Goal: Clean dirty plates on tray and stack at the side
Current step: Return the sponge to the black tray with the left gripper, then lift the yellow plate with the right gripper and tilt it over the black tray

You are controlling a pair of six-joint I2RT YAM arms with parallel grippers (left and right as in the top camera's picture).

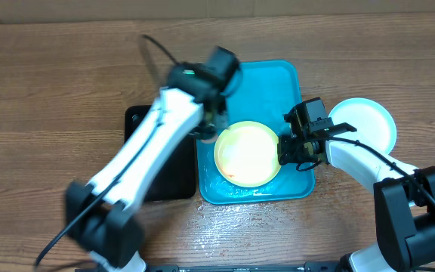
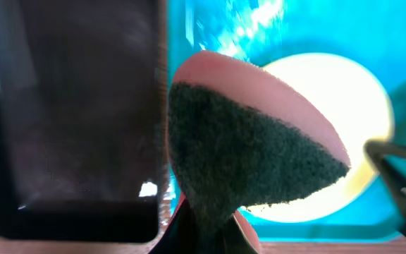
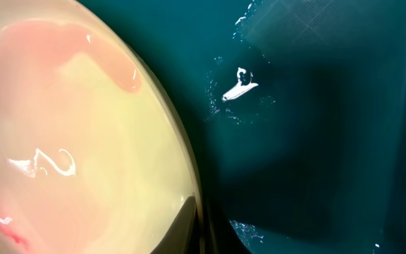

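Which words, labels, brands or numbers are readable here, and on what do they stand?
None. The yellow-green plate, the turquoise tray, the black tray and the sponge bear no text.
The white squiggle on that plate in the right wrist view is glare, not writing.

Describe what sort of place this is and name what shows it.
Probably a robotics lab bench staged as a dishwashing station: robot arms at a wooden table, a wet turquoise tray holding a red-smeared yellow plate, and a scrubbing sponge.
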